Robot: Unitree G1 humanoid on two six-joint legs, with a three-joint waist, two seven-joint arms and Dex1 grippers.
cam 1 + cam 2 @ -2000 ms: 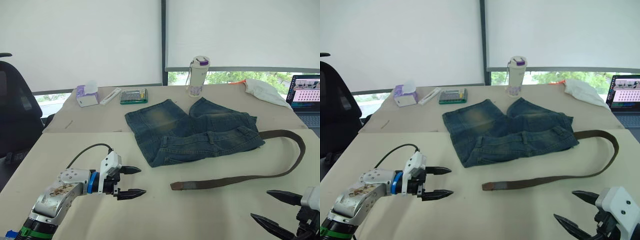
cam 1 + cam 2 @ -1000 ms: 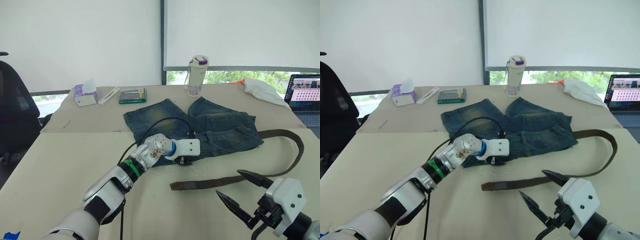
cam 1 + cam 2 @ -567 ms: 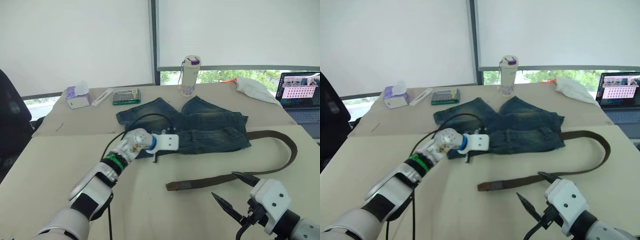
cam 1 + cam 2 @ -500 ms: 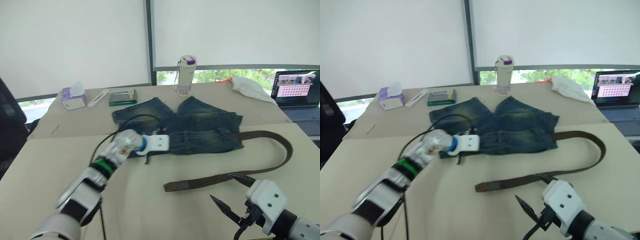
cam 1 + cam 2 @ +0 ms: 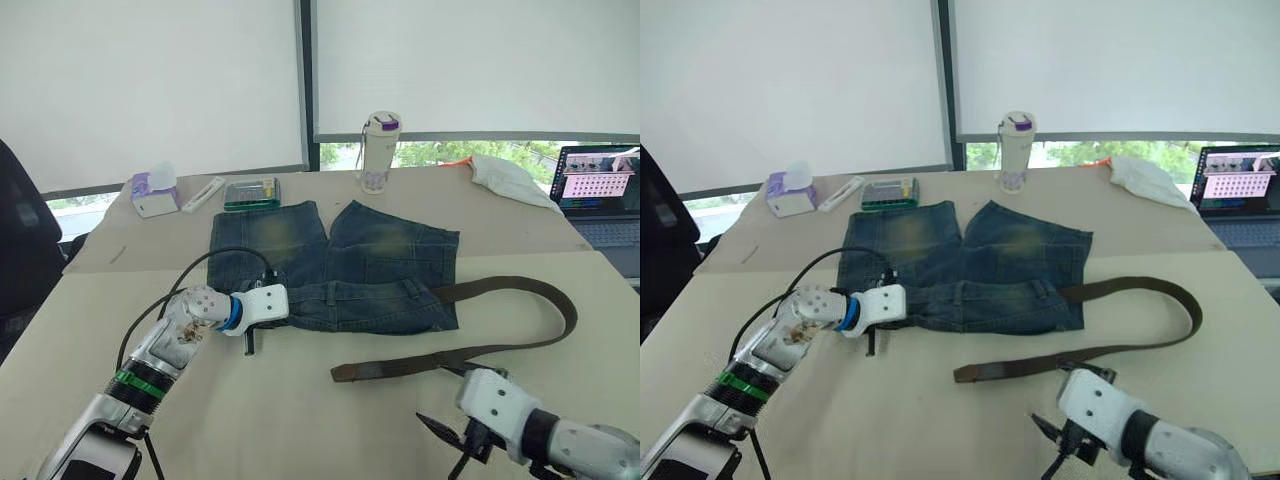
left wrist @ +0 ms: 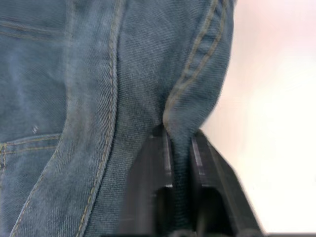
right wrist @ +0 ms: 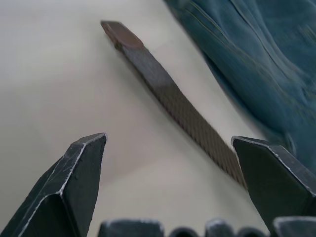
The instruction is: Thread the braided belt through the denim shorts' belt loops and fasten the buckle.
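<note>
Far left of the head view, upper part: tissue box [image 5: 151, 192], a white tube [image 5: 203, 193] and a green-edged case [image 5: 251, 192] sat along the back of the table [image 5: 300, 420].

Left gripper [image 5: 252, 338] was at lower left-centre, at the waistband corner of the denim shorts [image 5: 340, 265]. Wrist view showed its two black fingers [image 6: 150, 173] pressed nearly together w/ a fold of denim hem pinched between them.

Shorts lay flat mid-frame, waistband toward the robot, legs toward the bottle [image 5: 378, 150] at top centre. Belt loops [image 5: 411, 288] showed as small upright denim strips on the waistband, but too small to count.

Braided belt [image 5: 520, 335] lay right of centre: one end under the shorts' right edge, strap curving out to the right, then back along the table to a free tip at bottom centre. Buckle wasn't clearly visible, prob. at the end by the shorts.

Right gripper [image 5: 1057, 447] sat bottom right, fingers [image 7: 74, 173] spread wide, strap passing between them in wrist view, not touching.

Judgement: step in hand = grab the belt tip. Best to close near the tip so a short stiff end pokes out for threading; left should keep the waistband pinned taut.

Far right: white cloth [image 5: 508, 178], laptop [image 5: 600, 195].
</note>
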